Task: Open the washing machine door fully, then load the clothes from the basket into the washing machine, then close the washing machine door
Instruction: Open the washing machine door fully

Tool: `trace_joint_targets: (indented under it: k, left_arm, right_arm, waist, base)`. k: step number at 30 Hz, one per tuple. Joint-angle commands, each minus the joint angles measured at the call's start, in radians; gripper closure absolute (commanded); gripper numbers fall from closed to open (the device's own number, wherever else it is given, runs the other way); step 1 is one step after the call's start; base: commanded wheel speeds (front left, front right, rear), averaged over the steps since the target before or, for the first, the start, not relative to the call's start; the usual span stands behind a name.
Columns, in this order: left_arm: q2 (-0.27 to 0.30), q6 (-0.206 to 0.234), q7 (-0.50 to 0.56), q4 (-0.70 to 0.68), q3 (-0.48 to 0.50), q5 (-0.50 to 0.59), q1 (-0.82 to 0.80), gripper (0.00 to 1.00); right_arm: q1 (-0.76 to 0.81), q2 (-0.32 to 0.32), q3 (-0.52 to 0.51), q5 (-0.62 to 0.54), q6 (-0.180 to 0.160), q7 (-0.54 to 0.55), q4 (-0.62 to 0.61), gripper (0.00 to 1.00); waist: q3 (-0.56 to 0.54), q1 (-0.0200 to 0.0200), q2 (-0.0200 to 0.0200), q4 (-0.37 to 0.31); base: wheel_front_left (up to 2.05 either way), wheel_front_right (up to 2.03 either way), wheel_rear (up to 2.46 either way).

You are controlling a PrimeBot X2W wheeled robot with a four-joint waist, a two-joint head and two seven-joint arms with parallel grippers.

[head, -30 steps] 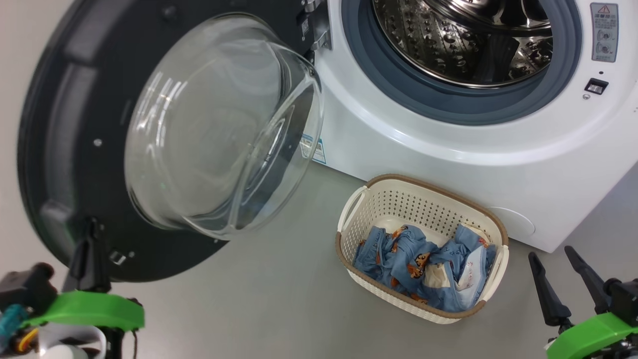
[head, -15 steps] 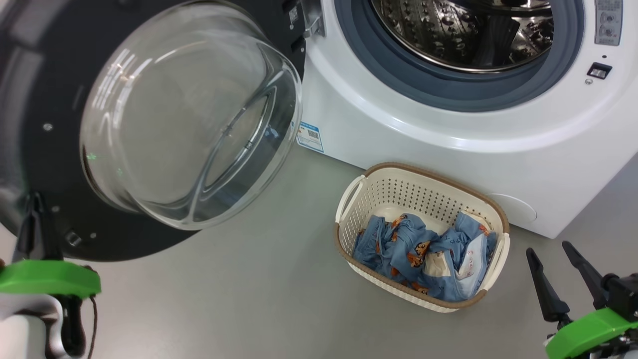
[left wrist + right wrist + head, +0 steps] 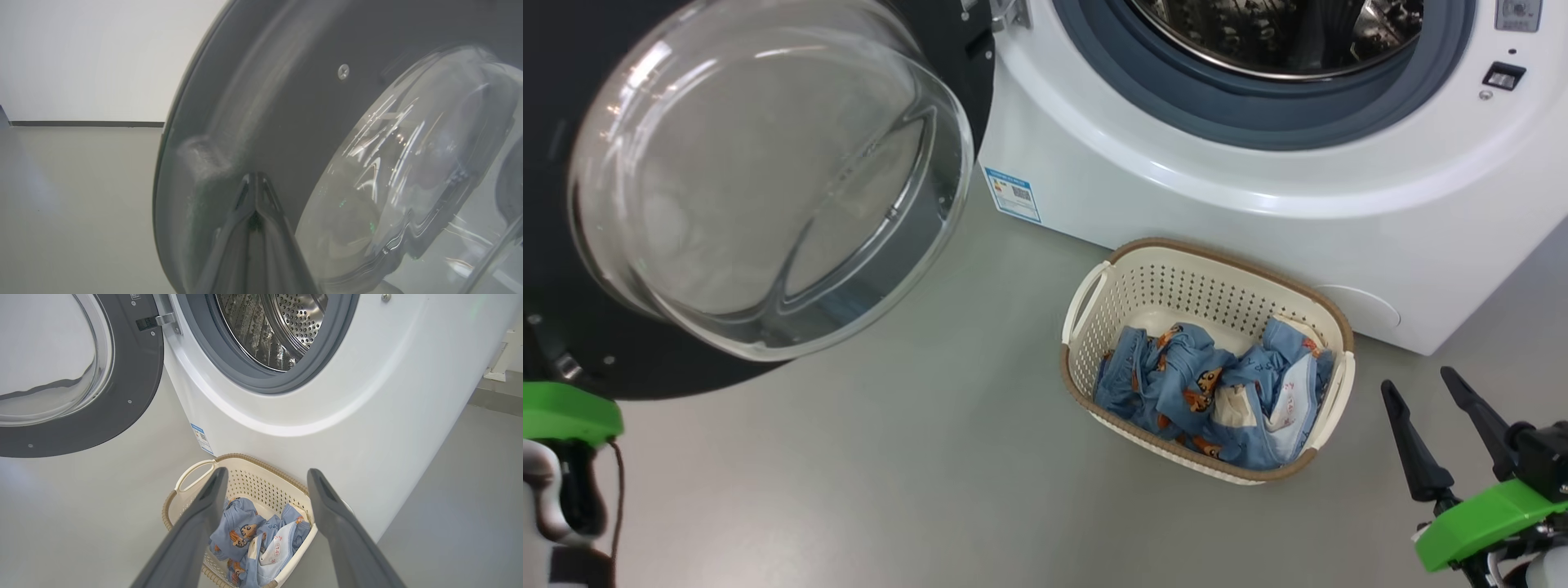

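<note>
We take the washing machine (image 3: 1176, 204) as our mark. Its door (image 3: 556, 351) stands swung wide on the hinge at the left of the machine's opening. The black rim and the clear glass bowl window (image 3: 760, 180) face out over the grey floor (image 3: 890, 474). The opening is uncovered, and through it we see the grey-blue rubber ring (image 3: 1241, 122) and the steel perforated drum (image 3: 269, 330). We make out no garment in the part of the drum that shows. A small blue label sticker (image 3: 1013, 194) sits low on the machine's front, near its left corner.

The left claw (image 3: 254, 192) has its two dark fingers pressed together with nothing between them. In the left wrist view their joined tip lies over the dark inner face of the door, just beside the glass bowl, on the side away from the machine. We cannot tell whether the tip truly bears on the door or hangs just off it.

The right claw (image 3: 1419, 382) has its fingers spread wide apart and holds nothing. It hangs above the floor in front of the machine's right corner and touches neither the machine nor anything else.

The cream basket (image 3: 1176, 294) rests on the floor just in front of the machine's lower panel, below the opening. The light blue bear-print clothes (image 3: 1201, 392) all lie heaped inside it. In the right wrist view the basket and clothes show between the right claw's open fingers, clear of both.
</note>
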Motion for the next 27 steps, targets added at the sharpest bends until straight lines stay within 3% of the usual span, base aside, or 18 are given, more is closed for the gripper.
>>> trace_joint_targets:
  k: [1, 16, 27]
  left_arm:
    - [0.062, -0.003, -0.005, -0.002, 0.055, 0.019, -0.048, 1.0]
    - [0.087, -0.064, -0.005, 0.154, 0.172, 0.119, -0.177, 1.0]
    - [0.089, -0.087, -0.005, 0.203, 0.236, 0.17, -0.196, 1.0]
  right_arm:
    - [-0.023, -0.021, 0.026, 0.003, 0.002, -0.012, -0.024, 0.0]
    - [-0.07, -0.044, 0.045, 0.002, 0.002, -0.012, -0.024, 0.0]
    - [-0.083, -0.031, 0.052, 0.002, 0.002, -0.012, -0.019, 0.0]
  waist:
    - [0.012, 0.0, -0.0001, -0.006]
    - [0.083, 0.0, -0.0001, -0.036]
    - [0.073, 0.0, -0.0001, -0.056]
  base:
    - [0.0, 0.0, 0.0]
    - [0.0, 0.0, 0.0]
    - [0.0, 0.0, 0.0]
